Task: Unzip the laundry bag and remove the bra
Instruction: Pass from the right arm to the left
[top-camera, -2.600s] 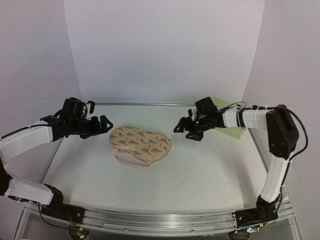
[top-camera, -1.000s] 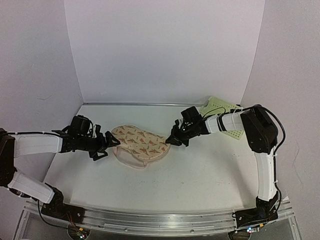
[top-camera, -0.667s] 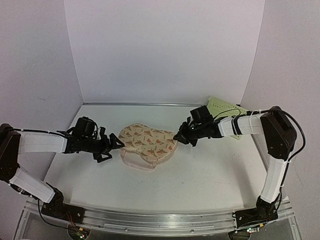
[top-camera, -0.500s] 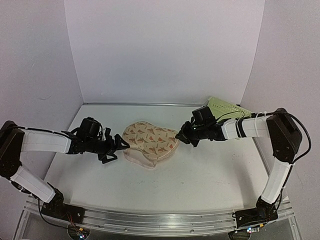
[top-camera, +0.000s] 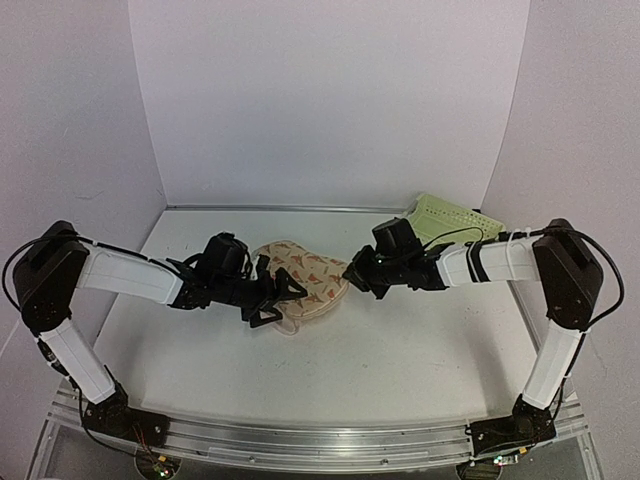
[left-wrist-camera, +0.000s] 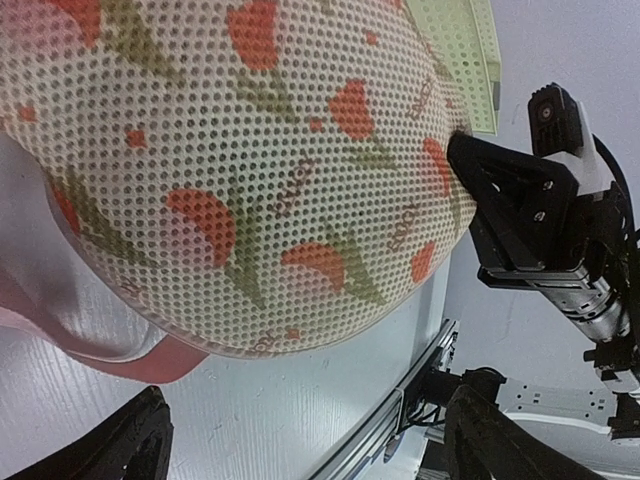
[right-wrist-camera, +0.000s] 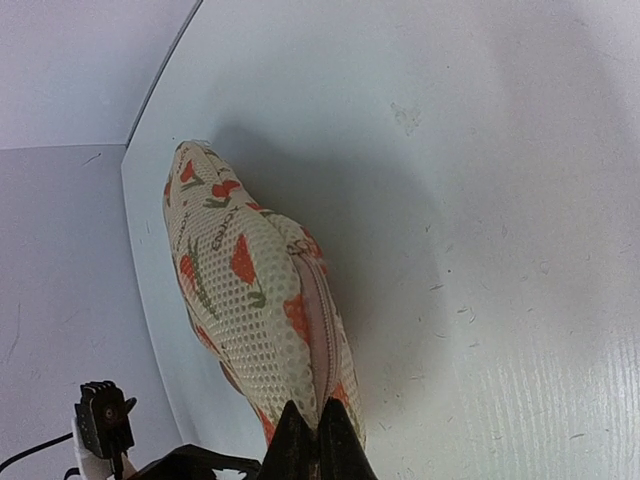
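My left gripper (top-camera: 272, 296) is spread wide, grasping nothing. Its two fingers (left-wrist-camera: 135, 448) stand apart at the left, near end of the laundry bag (top-camera: 306, 274). I cannot tell whether either finger touches the fabric.

The bag lies on the table (top-camera: 400, 345) about midway between left and right, between my two tools, and it bulges upward. From above I see its beige cloth with the red leaf print, and a paler edge showing under its near side.

My left wrist camera adds the mesh weave up close, small lettering printed among the leaves, and a pink band (left-wrist-camera: 120, 345) lying on the table under the bag's lower edge.

My right gripper (top-camera: 349, 272) is clenched, with its tips pinching the right end of the bag. My right wrist camera shows what the overhead view does not: the pinkish zip rim (right-wrist-camera: 318, 325) runs along the bag's ridge straight into my closed tips, so I am grasping the bag at that seam.

Far right, the pale-green basket (top-camera: 452, 216) sits tilted by the wall, well apart from the bag.
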